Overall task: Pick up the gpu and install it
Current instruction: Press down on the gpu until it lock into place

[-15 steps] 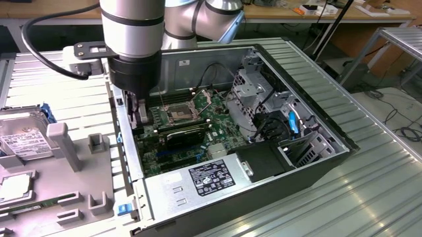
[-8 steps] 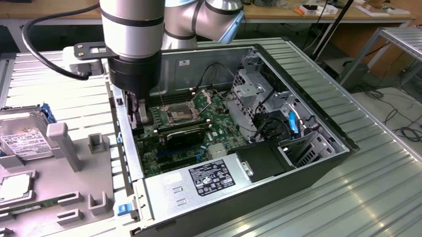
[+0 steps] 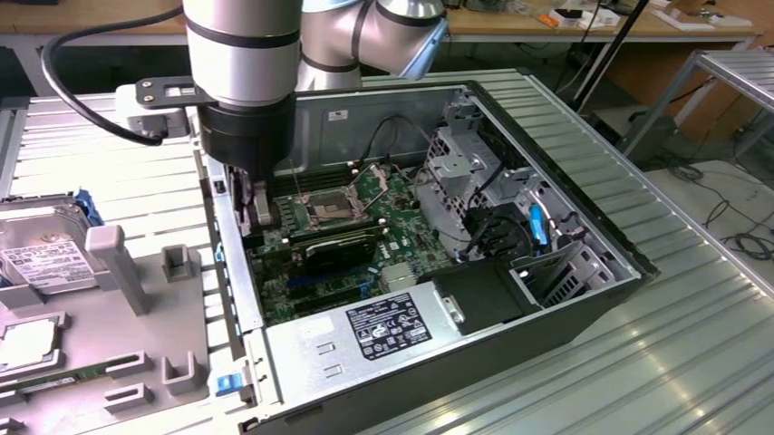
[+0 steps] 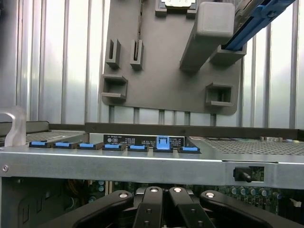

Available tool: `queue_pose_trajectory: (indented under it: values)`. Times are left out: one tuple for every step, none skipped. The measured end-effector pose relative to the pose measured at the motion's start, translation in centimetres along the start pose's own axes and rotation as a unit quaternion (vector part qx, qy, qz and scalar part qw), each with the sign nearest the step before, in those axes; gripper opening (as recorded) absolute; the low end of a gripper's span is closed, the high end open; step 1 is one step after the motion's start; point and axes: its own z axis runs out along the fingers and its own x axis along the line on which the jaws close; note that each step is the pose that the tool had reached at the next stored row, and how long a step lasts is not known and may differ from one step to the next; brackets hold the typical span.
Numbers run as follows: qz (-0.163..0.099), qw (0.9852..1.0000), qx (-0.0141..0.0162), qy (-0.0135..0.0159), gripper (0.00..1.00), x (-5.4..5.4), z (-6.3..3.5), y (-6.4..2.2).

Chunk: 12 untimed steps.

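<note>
Claw (image 3: 257,216) fingertips cut off at wrist view's edge; hard drive (image 3: 43,258) cropped by exterior view's left edge.

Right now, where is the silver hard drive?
At the exterior view's far left, the hard drive sits on the grey tray, outside the open computer case.

Open computer case (image 3: 532,340), gpu (image 3: 339,246) inside

Exterior above; wrist seemingly at case (image 3: 568,313)
</note>
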Motion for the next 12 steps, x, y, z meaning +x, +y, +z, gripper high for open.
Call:
queue_pose_trajectory:
  values:
    - [0.0, 1.0, 0.0001, -0.0001, 0.11, 0.0, 0.02, 0.0]
    - [0.0, 1.0, 0.0001, -0.0001, 0.11, 0.0, 0.02, 0.0]
    - [0.0, 1.0, -0.0002, -0.0001, 0.11, 0.0, -0.05, 0.01]
    - [0.0, 1.0, -0.0004, -0.0004, 0.11, 0.0, -0.12, 0.01]
    - [0.0, 1.0, -0.0003, -0.0009, 0.11, 0.0, -0.24, 0.01]
    - [0.0, 1.0, -0.0004, -0.0016, 0.11, 0.0, -0.57, 0.03]
    - [0.0, 1.0, -0.0018, -0.0007, 0.11, 0.1, -0.99, 0.06]
    - [0.0, 1.0, -0.0033, -0.0004, 0.11, 0.1, -1.65, 0.11]
    - [0.0, 1.0, -0.0043, -0.0002, 0.11, 0.2, -2.25, 0.15]
    - [0.0, 1.0, -0.0042, -0.0004, 0.11, 0.1, -2.26, 0.14]
    - [0.0, 1.0, -0.0044, -0.0002, 0.11, 0.0, -2.34, 0.06]
    - [0.0, 1.0, -0.0043, -0.0003, 0.11, -0.1, -2.34, -0.04]
